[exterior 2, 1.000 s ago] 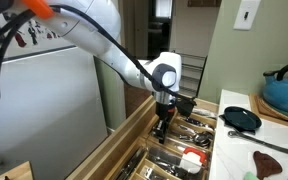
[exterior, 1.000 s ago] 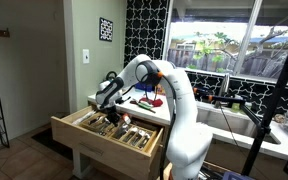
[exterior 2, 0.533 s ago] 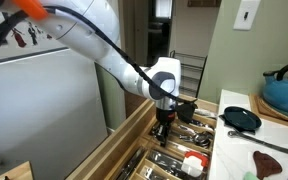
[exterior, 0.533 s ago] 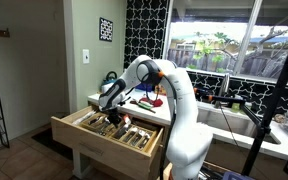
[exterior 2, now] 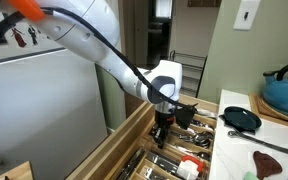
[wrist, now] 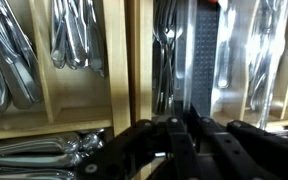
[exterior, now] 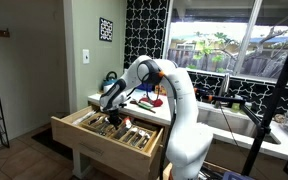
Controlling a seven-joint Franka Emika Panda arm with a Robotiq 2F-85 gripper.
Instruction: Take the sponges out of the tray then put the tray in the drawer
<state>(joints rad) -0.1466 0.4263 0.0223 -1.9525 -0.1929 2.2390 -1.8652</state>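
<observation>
The wide light-wood drawer (exterior: 102, 140) stands pulled out, and its wooden compartments hold cutlery (wrist: 69, 45). My gripper (exterior 2: 162, 126) reaches down into it; it also shows in an exterior view (exterior: 111, 112). In the wrist view the gripper (wrist: 184, 128) is shut on the near edge of a long narrow tray (wrist: 200, 60) with a dark perforated bottom and clear sides. The tray lies lengthwise over the cutlery compartments. A small red and white thing (exterior 2: 189, 168) sits at its far end; I cannot tell whether it is a sponge.
The counter beside the drawer holds a blue pot (exterior 2: 287, 92), a black pan (exterior 2: 242, 119) and a red utensil (exterior 2: 274, 162). A white appliance (exterior 2: 39, 105) stands beside the drawer. A black stand (exterior: 269, 110) and windows are behind the arm.
The gripper has sunk a little lower into the drawer, and the red and white thing has shifted slightly with it.
</observation>
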